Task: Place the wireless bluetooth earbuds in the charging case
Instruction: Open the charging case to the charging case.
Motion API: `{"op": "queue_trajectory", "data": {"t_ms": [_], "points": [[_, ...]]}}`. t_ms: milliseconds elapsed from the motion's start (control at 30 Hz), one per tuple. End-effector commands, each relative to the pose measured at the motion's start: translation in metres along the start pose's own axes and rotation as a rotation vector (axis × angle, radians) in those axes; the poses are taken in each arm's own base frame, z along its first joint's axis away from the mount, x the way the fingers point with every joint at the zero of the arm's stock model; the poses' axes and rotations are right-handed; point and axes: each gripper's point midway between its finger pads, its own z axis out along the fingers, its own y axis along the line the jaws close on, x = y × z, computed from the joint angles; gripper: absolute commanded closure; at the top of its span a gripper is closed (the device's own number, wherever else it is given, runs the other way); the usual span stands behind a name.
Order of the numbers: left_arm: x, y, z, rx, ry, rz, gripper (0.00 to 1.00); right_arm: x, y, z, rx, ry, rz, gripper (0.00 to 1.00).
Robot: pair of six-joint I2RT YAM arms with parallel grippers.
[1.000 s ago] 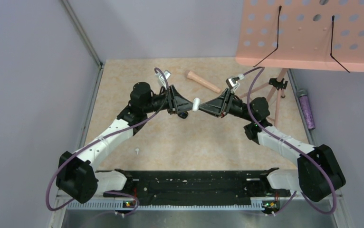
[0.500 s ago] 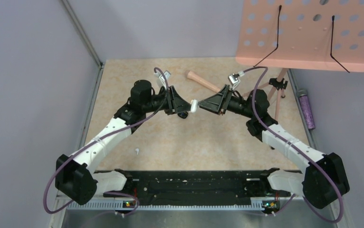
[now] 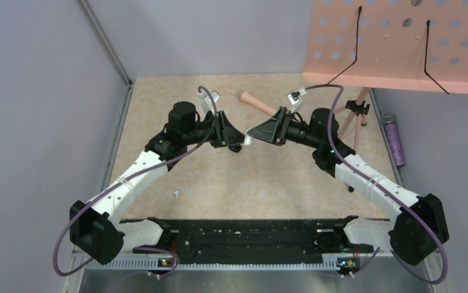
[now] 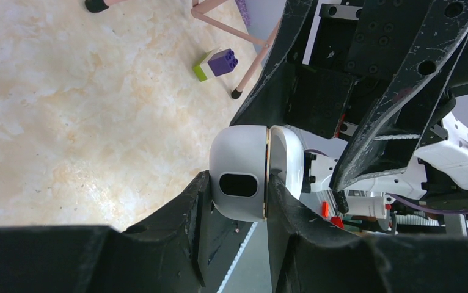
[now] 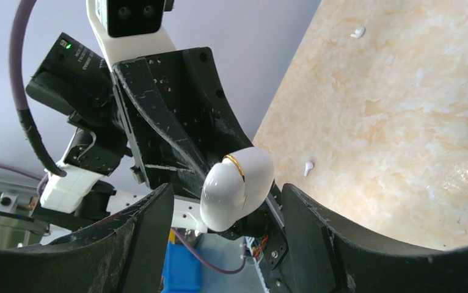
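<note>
The white charging case has its lid open at a gold hinge and is held above the table. My left gripper is shut on it, one finger on each side. In the right wrist view the charging case sits between the spread fingers of my right gripper, which is open, with a gap on both sides. From above, both grippers meet at the charging case. Two tiny white earbuds lie on the table. One earbud shows in the top view, near the left arm.
A wooden-handled tool lies at the back of the table. A pink perforated stand with thin legs rises at the back right. A purple tube lies by the right wall. A purple and green block sits near a stand leg.
My right gripper has opened and moved left, so its fingers now straddle the case. The left gripper has kept its hold in nearly the same place.
</note>
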Motion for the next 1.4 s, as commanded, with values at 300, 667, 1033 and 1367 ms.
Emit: {"op": "queue_trajectory", "data": {"t_ms": [300,667,1033,1367], "points": [[-0.018,-0.027,-0.009,0.039,-0.062,0.083,1.0,-0.003,-0.004,0.01,0.104,-0.025,-0.097,0.38],[-0.014,-0.026,-0.009,0.049,-0.052,0.08,1.0,-0.004,0.016,-0.011,-0.084,-0.067,-0.027,0.42],[-0.01,-0.033,-0.008,0.103,-0.039,0.05,1.0,-0.001,0.042,-0.015,-0.276,-0.06,-0.037,0.42],[-0.016,-0.038,-0.009,0.162,-0.064,0.015,1.0,0.001,0.032,-0.017,-0.278,-0.079,-0.009,0.46]]}}
